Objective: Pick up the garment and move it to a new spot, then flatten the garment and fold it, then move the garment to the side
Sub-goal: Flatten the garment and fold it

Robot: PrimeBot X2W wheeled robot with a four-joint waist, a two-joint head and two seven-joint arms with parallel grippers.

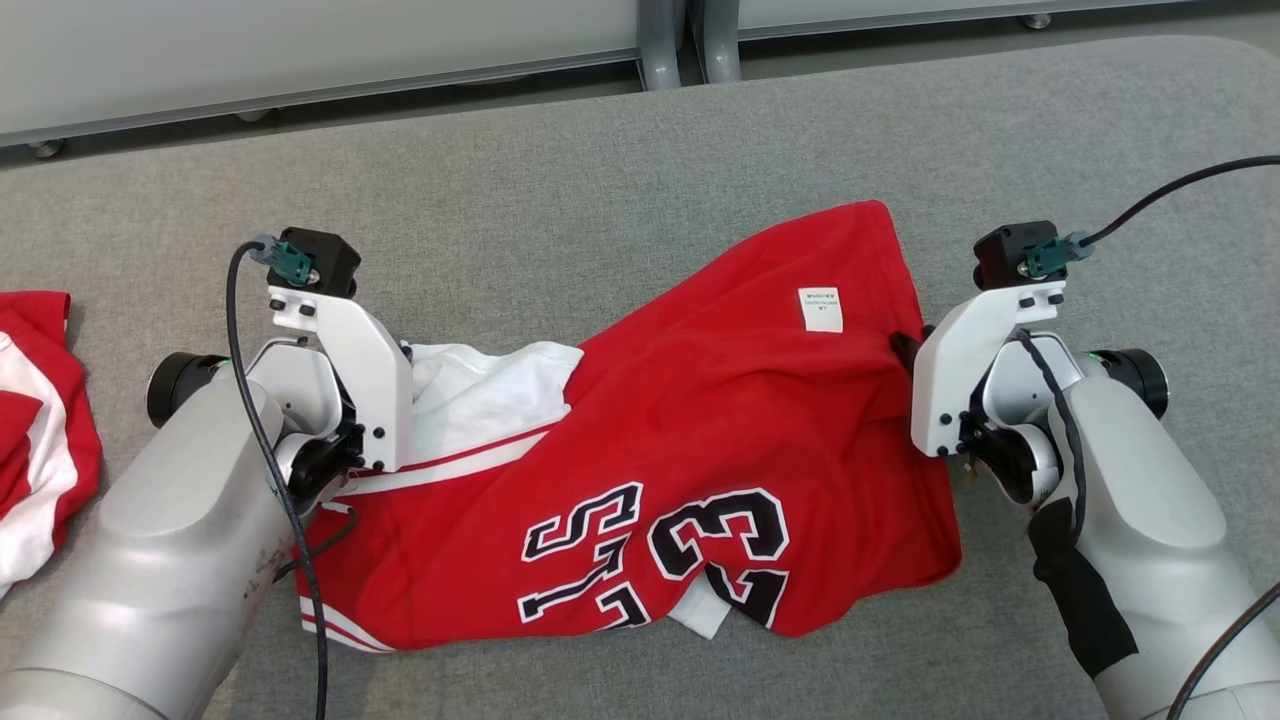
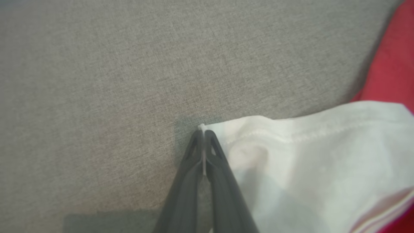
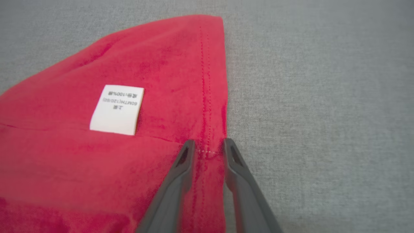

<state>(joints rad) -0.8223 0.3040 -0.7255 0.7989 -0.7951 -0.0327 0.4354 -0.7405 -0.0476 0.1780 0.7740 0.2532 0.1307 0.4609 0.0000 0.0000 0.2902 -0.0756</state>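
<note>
The garment (image 1: 700, 420) is a red jersey with black-and-white numbers and a white care label (image 1: 820, 309), lying crumpled on the grey padded table (image 1: 600, 170). Its white part (image 2: 307, 155) bunches at the left. My left gripper (image 2: 203, 132) is shut on the edge of that white cloth, down at the table surface. On the garment's right edge, my right gripper (image 3: 208, 145) has its fingers apart, straddling the stitched red hem (image 3: 207, 97), with the fabric lying between them. In the head view only its dark fingertip (image 1: 903, 346) shows at that edge.
Another red-and-white garment (image 1: 30, 420) lies at the table's left edge. Bare grey table stretches beyond and to the right of the jersey. Metal legs (image 1: 660, 45) and a pale panel stand past the far edge. Black cables trail from both wrists.
</note>
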